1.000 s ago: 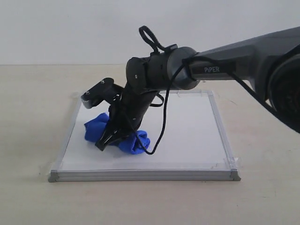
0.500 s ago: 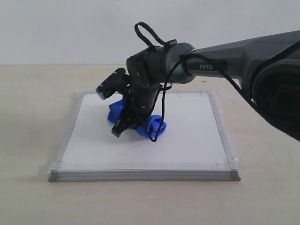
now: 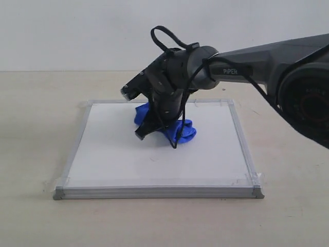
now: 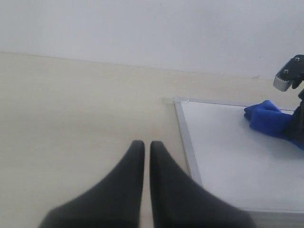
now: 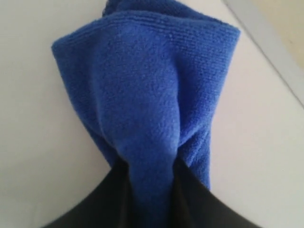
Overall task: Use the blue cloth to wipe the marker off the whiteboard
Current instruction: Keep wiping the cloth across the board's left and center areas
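Note:
The whiteboard lies flat on the table, silver-framed with taped corners. My right gripper reaches across from the right and presses down on the board's back middle, shut on the blue cloth. In the right wrist view the blue cloth bunches out from between the dark fingers onto the white whiteboard. No reddish-brown marker squiggle shows on the bare board; the arm and cloth hide part of it. My left gripper hovers shut over the table, just off the whiteboard corner, holding nothing.
The right arm and its dangling black cable hang over the board's middle. The beige table surrounds the board, with a pale wall behind. In the left wrist view the blue cloth and the right arm's wrist camera show at the far side.
My right gripper has dragged the blue cloth across the board, from its front-left area toward the back middle. The left gripper is not in the earlier frames.

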Controlling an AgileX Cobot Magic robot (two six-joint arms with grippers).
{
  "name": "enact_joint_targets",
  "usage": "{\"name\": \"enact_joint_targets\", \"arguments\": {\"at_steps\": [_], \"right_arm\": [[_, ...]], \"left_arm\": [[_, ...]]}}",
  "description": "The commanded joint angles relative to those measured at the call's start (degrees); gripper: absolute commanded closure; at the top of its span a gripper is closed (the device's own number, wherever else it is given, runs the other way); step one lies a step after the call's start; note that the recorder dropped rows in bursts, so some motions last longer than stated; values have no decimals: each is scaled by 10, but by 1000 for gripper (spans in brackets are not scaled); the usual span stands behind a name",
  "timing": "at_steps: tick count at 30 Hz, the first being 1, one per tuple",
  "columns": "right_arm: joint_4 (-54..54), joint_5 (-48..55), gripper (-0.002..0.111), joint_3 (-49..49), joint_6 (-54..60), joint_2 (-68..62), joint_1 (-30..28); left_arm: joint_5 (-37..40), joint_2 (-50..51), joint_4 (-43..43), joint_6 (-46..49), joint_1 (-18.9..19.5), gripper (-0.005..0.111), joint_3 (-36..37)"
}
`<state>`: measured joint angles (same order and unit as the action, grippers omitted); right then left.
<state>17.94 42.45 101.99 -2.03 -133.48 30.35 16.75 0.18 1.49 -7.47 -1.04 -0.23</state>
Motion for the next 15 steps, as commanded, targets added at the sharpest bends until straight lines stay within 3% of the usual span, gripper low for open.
{"name": "enact_joint_targets", "arguments": {"at_steps": [1, 5, 7, 15], "right_arm": [[-35, 20, 108, -6, 37, -12, 8], [-235, 22, 108, -6, 212, -12, 42], [-282, 32, 108, -6, 257, -9, 53], [-224, 73, 108, -7, 185, 32, 26]], "left_arm": [[2, -2, -4, 3, -2, 102, 2], [2, -2, -4, 3, -2, 102, 2], [2, -2, -4, 3, -2, 102, 2], [2, -2, -4, 3, -2, 102, 2]]}}
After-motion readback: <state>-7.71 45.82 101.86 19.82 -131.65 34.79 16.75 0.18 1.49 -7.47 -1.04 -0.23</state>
